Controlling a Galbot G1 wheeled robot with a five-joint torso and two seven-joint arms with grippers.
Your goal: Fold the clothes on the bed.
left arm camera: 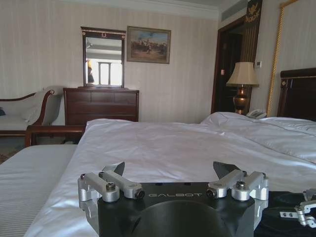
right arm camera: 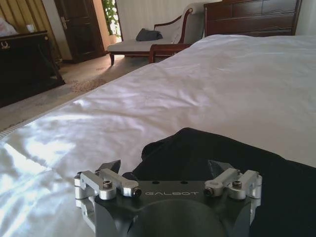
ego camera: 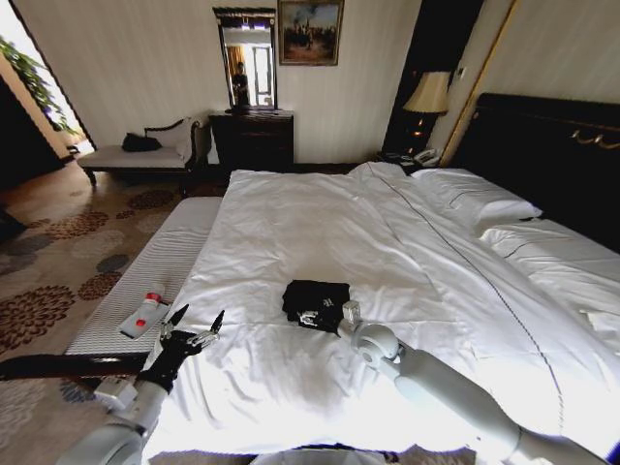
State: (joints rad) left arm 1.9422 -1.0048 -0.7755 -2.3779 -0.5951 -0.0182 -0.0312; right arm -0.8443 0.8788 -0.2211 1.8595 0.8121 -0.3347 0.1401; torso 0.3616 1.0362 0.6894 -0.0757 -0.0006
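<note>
T-shirt (ego camera: 316, 302): you see it folded into a compact black square on the bed (ego camera: 291, 232).
Right gripper (ego camera: 324, 316): your fingers stand apart, at the T-shirt's near edge.
Left gripper (ego camera: 194, 325): fingers spread, well left of the T-shirt, over the bed's corner.

We see our right gripper (right arm camera: 165, 170) with its 2 fingers (right arm camera: 109, 166) spread apart, nothing between them, poised just above the near edge of the black T-shirt (right arm camera: 217, 153). The shirt lies folded on the white bed (right arm camera: 207, 84). Far off stand a bench (right arm camera: 143, 43) and dark dresser (right arm camera: 252, 17).
</note>
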